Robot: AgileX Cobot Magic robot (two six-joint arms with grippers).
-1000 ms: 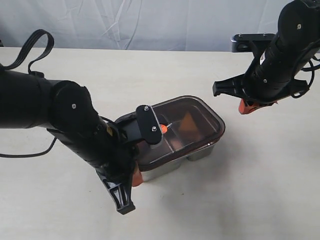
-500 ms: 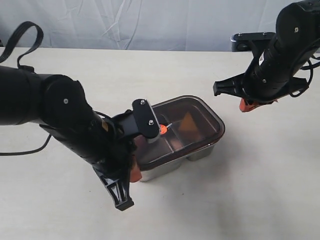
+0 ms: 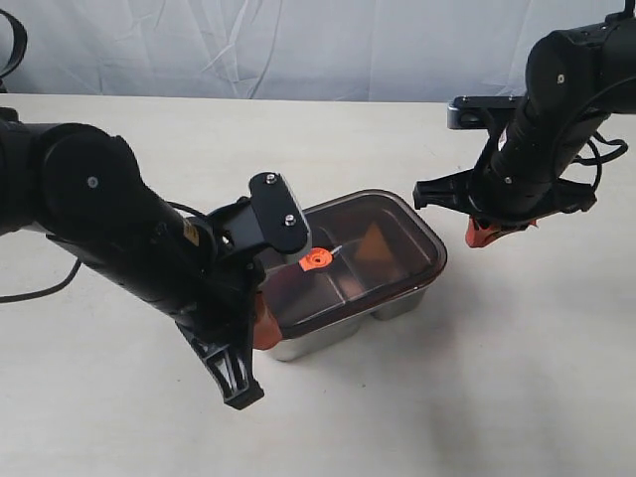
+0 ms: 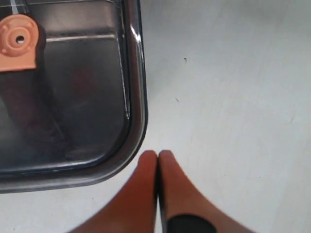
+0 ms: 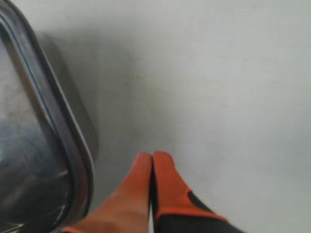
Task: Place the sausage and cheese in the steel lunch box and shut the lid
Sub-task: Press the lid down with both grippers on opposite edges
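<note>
The steel lunch box (image 3: 394,305) stands mid-table with the dark see-through lid (image 3: 401,225) lying on it, its orange valve (image 3: 316,260) at the centre. Through the lid the cheese (image 3: 376,243) shows as an orange wedge in the right compartment. The sausage is not clear to see under the tinted lid. My left gripper (image 3: 262,326) is shut and empty beside the box's near-left corner, just off the lid's rim (image 4: 138,104), with the valve (image 4: 18,41) also in that view. My right gripper (image 3: 478,237) hangs shut and empty just right of the box, near the lid's edge (image 5: 73,145).
The beige table (image 3: 517,378) spreads all round the box. A white cloth backdrop (image 3: 298,45) closes off the far edge. A black cable (image 3: 40,288) trails from the left arm across the table's left side.
My left arm has risen a little, uncovering the lid's orange valve. My right arm has come down and left, closer to the box's right end. Both grippers stay shut.
</note>
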